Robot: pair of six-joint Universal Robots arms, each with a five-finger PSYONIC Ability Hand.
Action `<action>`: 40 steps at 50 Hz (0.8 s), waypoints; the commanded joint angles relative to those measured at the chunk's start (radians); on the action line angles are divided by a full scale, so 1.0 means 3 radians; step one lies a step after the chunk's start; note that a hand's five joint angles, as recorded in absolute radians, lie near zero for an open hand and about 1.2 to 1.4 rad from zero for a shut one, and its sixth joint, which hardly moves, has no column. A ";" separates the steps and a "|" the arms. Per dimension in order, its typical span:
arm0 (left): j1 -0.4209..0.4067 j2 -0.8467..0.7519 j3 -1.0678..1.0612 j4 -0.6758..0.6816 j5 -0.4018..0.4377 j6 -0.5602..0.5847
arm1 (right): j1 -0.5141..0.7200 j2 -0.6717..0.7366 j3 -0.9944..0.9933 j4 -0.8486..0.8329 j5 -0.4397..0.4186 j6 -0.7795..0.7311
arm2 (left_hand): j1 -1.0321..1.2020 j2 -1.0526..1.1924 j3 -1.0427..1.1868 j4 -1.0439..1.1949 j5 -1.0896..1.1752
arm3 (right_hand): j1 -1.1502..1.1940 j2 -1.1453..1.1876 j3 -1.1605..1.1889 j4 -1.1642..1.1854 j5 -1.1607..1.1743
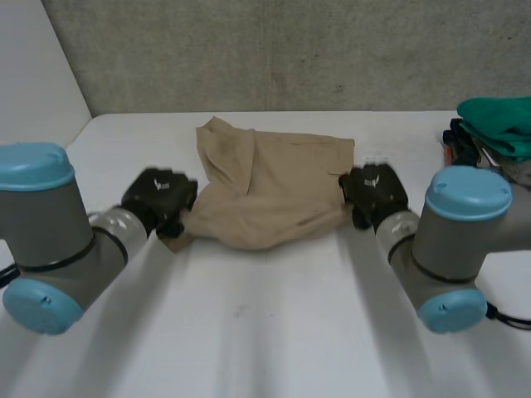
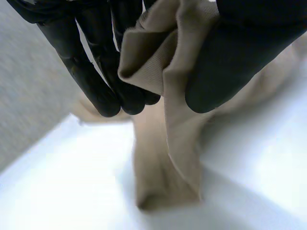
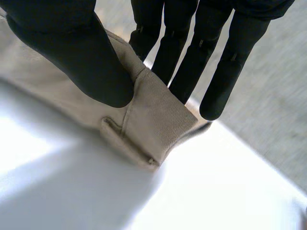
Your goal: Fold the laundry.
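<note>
Table (image 1: 249, 332): white, bare in front of the arms.
Left hand (image 1: 159, 197): low at the tan garment's (image 1: 274, 191) near left corner; fingers (image 2: 96, 72) and thumb pinch a bunched fold.
Right hand (image 1: 373, 192): at the garment's right edge; thumb on top and fingers (image 3: 225, 67) behind, clamped on a hemmed band.
Tan garment: mid-table between the hands, long axis left to right, rumpled, with a flap doubled over at far left; its type is unclear.
Green cloth (image 1: 502, 124): far right, cut off, lying on dark items that are hard to make out.
</note>
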 commanded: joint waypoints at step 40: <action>-0.0426 -0.0056 0.1148 -0.1471 0.0187 0.1518 | -0.0239 -0.1035 0.0959 0.1815 -0.0494 -0.1785 | -0.3231 -0.3415 -0.3386 -0.3411 -0.3271 | 0.0881 0.0739 0.0692 0.0654 0.0673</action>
